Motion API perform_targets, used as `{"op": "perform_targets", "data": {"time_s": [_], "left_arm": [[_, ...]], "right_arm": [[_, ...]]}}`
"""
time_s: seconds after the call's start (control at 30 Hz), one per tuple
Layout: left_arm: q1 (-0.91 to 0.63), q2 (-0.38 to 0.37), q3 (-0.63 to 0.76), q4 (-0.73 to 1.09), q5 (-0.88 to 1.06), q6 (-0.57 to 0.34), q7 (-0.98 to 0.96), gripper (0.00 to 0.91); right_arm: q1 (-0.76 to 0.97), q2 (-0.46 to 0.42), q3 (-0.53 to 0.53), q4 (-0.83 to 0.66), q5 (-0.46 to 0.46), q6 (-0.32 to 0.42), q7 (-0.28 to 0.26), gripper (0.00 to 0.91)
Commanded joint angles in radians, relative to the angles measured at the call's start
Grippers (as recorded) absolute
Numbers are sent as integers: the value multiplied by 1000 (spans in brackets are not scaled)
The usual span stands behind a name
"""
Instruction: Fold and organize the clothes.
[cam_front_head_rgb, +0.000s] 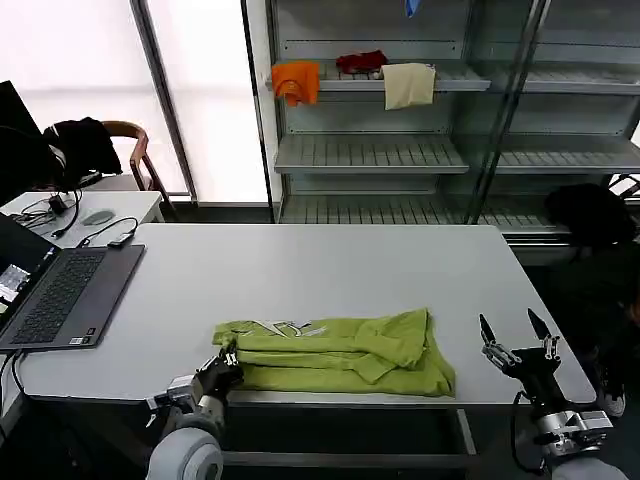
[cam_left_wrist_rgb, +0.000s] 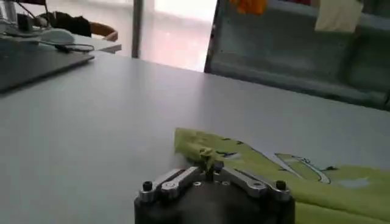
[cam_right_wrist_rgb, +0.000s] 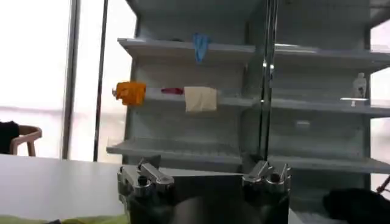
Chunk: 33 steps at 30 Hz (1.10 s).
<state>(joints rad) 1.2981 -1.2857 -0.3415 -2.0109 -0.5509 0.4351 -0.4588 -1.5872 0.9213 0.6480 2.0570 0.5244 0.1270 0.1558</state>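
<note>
— Lime-green T-shirt (cam_front_head_rgb: 340, 352), where does it lie?
— Folded into a long band on the white table (cam_front_head_rgb: 300, 270), close to the near edge, with a bit of its white print (cam_left_wrist_rgb: 298, 167) showing on top toward the robot's left end.
— And the left gripper (cam_front_head_rgb: 225, 368)?
— Down at that left end of the shirt, at the table's near edge. From the left wrist camera its fingers (cam_left_wrist_rgb: 210, 165) are drawn together with a bunch of green fabric pinched between them.
— The right gripper (cam_front_head_rgb: 518, 338)?
— Off the shirt, just past its right end at the table's near right corner, fingers spread wide and pointing forward, nothing between them.
— Anything else on the table?
— A laptop (cam_front_head_rgb: 60, 295) at the far left, well apart from the shirt
</note>
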Motion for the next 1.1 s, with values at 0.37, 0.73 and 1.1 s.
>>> {"op": "perform_targets", "data": {"time_s": [0.37, 0.73, 1.1], "left_arm": [[3, 305, -335, -52, -234, 22, -3, 0], [-2, 310, -313, -301, -217, 59, 22, 0], [-13, 62, 273, -145, 233, -116, 128, 0]], "right_arm": [[39, -15, -12, 22, -2, -21, 7, 907], [44, -7, -9, 24, -2, -23, 10, 907], [38, -1, -9, 24, -9, -23, 11, 907]]}}
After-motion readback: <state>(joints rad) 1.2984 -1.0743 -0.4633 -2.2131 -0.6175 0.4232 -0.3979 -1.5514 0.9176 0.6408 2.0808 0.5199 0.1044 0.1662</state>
